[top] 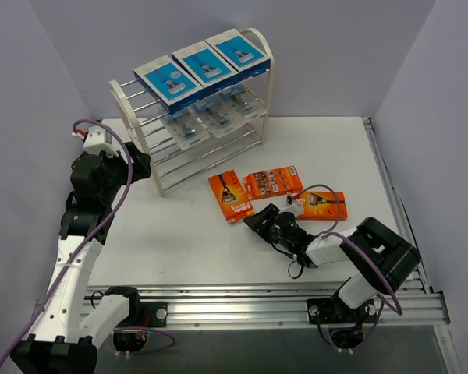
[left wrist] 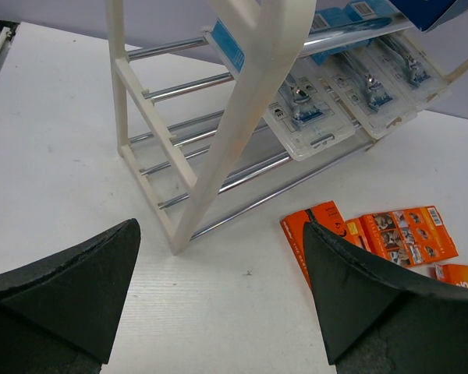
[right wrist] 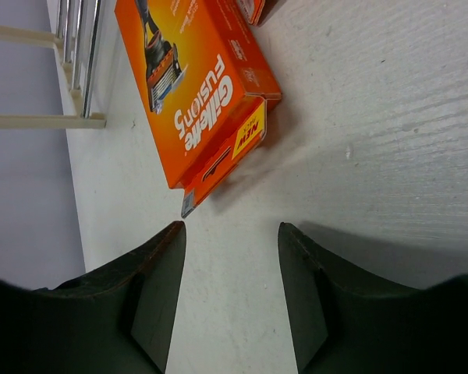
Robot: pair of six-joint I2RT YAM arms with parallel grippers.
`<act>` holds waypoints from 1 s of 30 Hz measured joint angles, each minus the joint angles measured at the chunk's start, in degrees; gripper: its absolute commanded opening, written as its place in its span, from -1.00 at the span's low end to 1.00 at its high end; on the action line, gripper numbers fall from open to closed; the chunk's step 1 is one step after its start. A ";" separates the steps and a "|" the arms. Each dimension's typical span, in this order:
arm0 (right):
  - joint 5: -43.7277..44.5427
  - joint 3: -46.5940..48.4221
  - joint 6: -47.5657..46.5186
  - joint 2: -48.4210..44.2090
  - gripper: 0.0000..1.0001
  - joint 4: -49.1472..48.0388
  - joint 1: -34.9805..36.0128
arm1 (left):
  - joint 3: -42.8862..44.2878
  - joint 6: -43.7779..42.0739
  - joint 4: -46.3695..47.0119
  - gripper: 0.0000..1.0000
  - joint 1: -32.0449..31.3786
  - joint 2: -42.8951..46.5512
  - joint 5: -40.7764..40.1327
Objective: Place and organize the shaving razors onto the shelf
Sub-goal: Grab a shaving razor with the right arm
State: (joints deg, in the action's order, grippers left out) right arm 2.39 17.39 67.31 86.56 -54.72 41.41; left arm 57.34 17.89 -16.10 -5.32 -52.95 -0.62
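Shelf (top: 122,100) stands at the far left of the desk (top: 179,241). Three blue boxes (top: 205,62) sit side by side on its top tier, and three clear blister packs (top: 218,118) lie on the tier beneath. Three orange packs (top: 273,181) lie flat on the desk in front of the shelf, near one another. The left arm (top: 93,183) holds the left jaws spread wide and empty beside the shelf's left end panel. The right arm (top: 327,249) holds the right jaws partly spread, gripping nothing, low over the desk just short of the nearest orange pack (right wrist: 195,86).
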 measured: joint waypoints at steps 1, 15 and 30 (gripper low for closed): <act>0.15 0.00 0.42 0.92 -0.04 -0.81 0.00 | 0.00 0.00 0.02 0.88 0.00 0.00 0.02; 0.26 3.78 7.19 14.38 -0.02 -15.85 0.28 | 0.00 -0.02 0.04 0.88 0.00 -0.44 0.04; 1.73 4.74 9.49 15.56 -0.51 -13.77 0.68 | -0.02 0.00 0.04 0.88 0.00 -0.74 1.75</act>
State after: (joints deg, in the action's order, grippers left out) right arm 4.12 22.13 76.79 102.13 -68.49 42.09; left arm 57.32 17.89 -16.05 -5.32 -53.69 1.13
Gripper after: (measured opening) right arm 0.316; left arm 0.941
